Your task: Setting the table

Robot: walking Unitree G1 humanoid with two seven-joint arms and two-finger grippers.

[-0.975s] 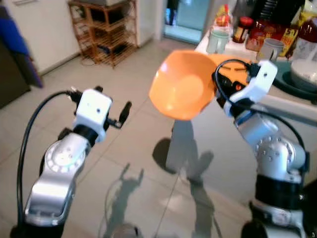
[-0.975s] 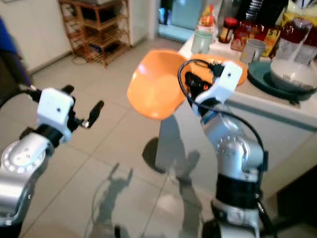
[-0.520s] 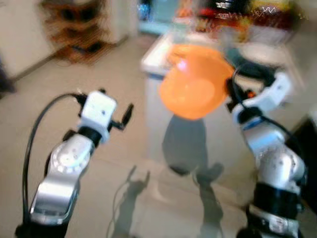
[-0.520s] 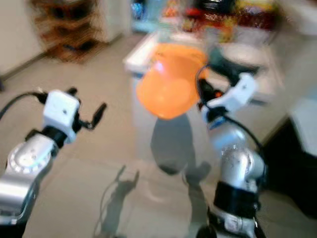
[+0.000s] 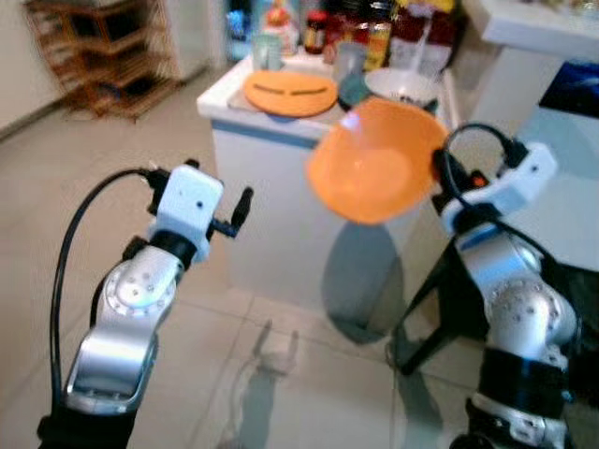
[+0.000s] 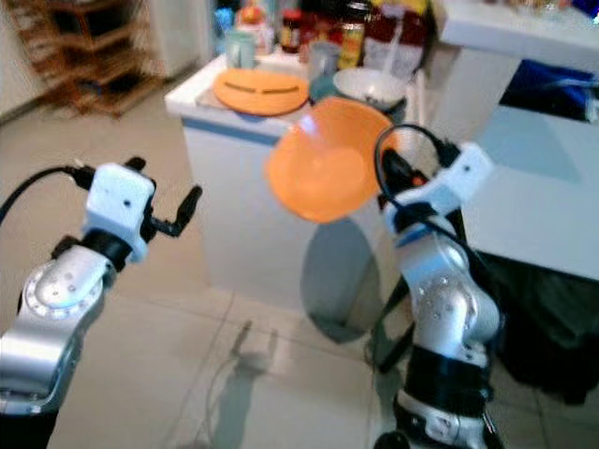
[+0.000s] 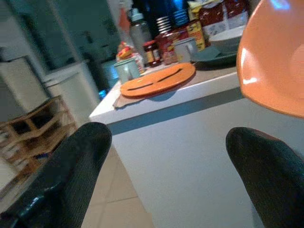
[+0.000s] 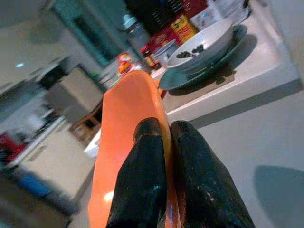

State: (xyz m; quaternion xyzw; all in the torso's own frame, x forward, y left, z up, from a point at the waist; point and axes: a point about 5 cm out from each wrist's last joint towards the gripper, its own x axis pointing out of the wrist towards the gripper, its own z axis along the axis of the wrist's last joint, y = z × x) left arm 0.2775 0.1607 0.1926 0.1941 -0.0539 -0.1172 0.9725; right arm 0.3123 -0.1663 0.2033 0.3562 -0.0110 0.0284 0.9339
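My right gripper (image 5: 433, 174) is shut on the rim of an orange bowl (image 5: 374, 159), held tilted in the air in front of a white counter (image 5: 281, 196). In the right wrist view its fingers (image 8: 142, 166) pinch the bowl's edge (image 8: 126, 123). On the counter lie a flat orange plate (image 5: 290, 94) and a white bowl (image 5: 401, 86) on a teal plate (image 8: 190, 78). My left gripper (image 5: 239, 210) is raised at the left, open and holding nothing, pointing toward the counter.
Mugs (image 5: 267, 51), jars and packets (image 5: 374, 28) crowd the back of the counter. A wooden rack (image 5: 94, 51) stands far left. A pale table (image 6: 533, 187) with a dark shape under it is on the right. Tiled floor (image 5: 281, 374) lies below.
The view has swung round and steadied, so the counter now stands straight ahead and slightly farther away. The right gripper still holds the orange bowl; the left gripper stays open.
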